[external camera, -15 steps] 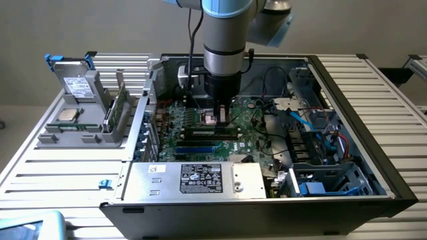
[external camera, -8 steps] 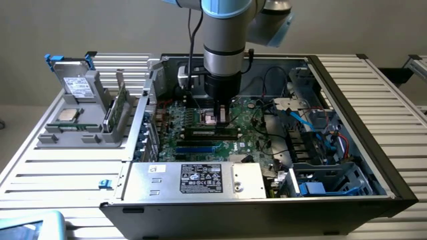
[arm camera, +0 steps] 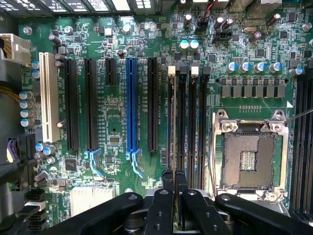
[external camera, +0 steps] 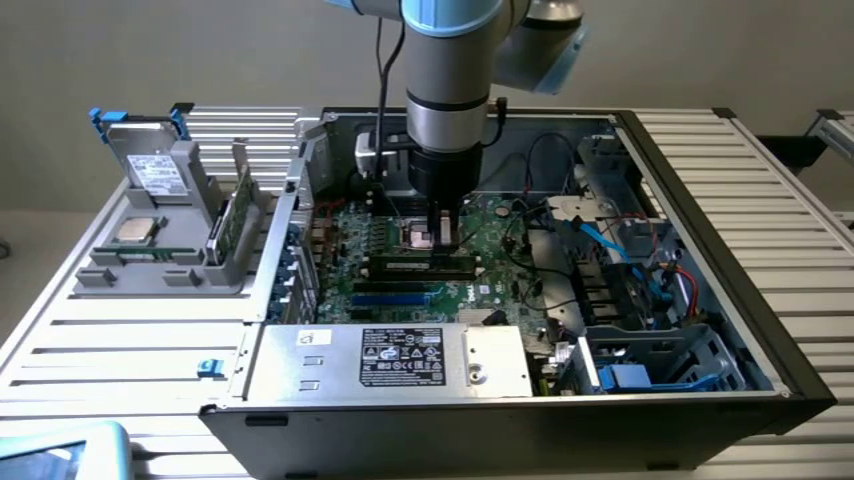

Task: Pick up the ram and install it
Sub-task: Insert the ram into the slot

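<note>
- The ram (external camera: 424, 265) stood on edge among the black memory slots just beside the processor socket (arm camera: 249, 159), between that socket and the blue expansion slot (arm camera: 131, 103).
- The end effector (external camera: 438, 240) hung directly over the ram, close beside the socket, low inside the computer case (external camera: 747, 250).
- Its fingers (arm camera: 167, 183) were drawn narrow, nearly touching, above the slots next to the socket.
- Whether they pinched the ram's top edge or only rested against it could not be told.
- The ram looked light, thin and stiff, but probably fragile. It likely wanted a hold on its bare long edge, away from the chips and contacts, and straight, even pressure.
</note>
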Controlling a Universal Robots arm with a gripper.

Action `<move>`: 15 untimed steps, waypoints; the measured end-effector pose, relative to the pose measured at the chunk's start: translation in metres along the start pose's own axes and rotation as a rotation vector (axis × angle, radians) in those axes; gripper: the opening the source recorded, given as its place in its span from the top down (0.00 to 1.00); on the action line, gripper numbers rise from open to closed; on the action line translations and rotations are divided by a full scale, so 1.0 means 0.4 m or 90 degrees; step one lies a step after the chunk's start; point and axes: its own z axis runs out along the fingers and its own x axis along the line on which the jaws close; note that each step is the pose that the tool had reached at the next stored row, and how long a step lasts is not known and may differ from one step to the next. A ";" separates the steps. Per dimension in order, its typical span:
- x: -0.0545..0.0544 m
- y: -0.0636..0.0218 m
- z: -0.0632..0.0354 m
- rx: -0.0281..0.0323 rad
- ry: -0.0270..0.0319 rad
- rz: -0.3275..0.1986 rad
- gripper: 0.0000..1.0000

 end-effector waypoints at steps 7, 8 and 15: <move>0.000 0.000 0.000 0.0035 0.0000 -0.003 0.87; 0.000 0.001 0.000 0.0039 -0.0001 -0.003 0.87; 0.000 0.007 0.000 0.0096 -0.0002 -0.004 0.87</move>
